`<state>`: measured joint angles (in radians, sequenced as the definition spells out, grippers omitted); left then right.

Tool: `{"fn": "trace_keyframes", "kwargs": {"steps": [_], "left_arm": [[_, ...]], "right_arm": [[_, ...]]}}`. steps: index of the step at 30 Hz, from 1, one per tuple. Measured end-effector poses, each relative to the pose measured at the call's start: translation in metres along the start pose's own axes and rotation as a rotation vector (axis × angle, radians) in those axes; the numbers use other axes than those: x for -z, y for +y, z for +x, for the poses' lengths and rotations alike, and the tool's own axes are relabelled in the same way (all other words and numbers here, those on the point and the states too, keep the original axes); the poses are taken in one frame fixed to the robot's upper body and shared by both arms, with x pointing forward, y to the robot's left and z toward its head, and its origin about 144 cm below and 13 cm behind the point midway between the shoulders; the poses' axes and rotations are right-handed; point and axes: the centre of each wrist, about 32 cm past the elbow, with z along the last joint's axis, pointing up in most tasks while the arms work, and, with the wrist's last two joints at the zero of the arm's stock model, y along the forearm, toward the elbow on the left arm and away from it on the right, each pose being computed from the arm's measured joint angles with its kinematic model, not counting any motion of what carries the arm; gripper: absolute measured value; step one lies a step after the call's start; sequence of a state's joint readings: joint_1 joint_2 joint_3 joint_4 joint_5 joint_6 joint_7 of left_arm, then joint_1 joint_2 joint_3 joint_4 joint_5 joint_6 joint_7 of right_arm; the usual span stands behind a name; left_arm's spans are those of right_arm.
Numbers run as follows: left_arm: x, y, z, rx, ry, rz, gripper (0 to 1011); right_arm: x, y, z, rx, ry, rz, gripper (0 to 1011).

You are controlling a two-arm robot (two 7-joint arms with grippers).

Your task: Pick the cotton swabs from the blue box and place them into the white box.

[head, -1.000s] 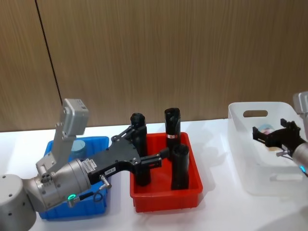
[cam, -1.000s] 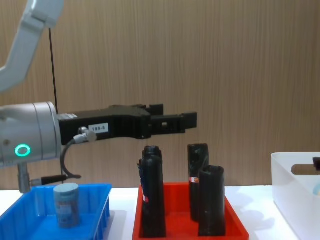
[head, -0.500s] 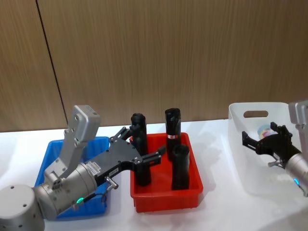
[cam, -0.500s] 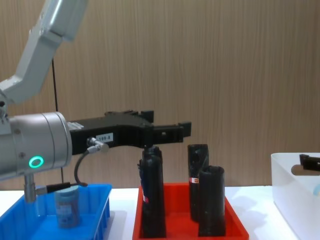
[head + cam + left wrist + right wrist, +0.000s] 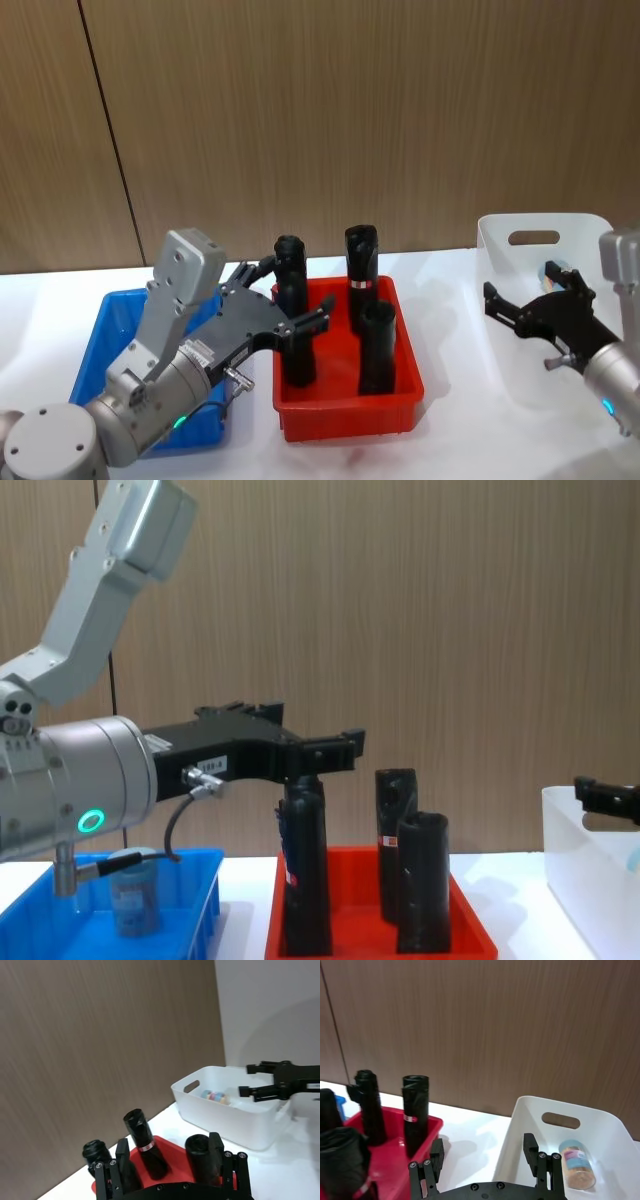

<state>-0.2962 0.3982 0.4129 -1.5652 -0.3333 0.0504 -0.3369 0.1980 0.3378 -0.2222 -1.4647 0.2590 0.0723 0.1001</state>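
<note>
White table [image 5: 450, 440] carries three containers in a row: red tray [image 5: 345, 415] at centre, blue box [image 5: 103, 335] just beside at 9 o'clock, white box [image 5: 500, 250] at 3 o'clock

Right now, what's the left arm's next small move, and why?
Probably draw the left gripper back from over the red tray and lower it toward the cotton swab jar standing in the blue box: its jaws are open and empty.

Blue box [image 5: 103, 335] partly behind left arm [image 5: 140, 400]
</note>
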Motion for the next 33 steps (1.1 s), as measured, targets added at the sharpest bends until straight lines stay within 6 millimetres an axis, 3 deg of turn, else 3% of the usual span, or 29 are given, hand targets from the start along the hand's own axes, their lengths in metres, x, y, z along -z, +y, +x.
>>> {"fn": "trace_keyframes", "kwargs": {"steps": [20, 33], "left_arm": [[0.004, 0.001, -0.027, -0.208, -0.081, -0.014, 1004], [0.005, 0.002, -0.035, -0.262, -0.101, -0.022, 1004]], "right_arm": [[-0.015, -0.047, -0.041, -0.060, 0.052, 0.110, 1002], [-0.018, -0.056, -0.047, -0.068, 0.061, 0.127, 1002]]}}
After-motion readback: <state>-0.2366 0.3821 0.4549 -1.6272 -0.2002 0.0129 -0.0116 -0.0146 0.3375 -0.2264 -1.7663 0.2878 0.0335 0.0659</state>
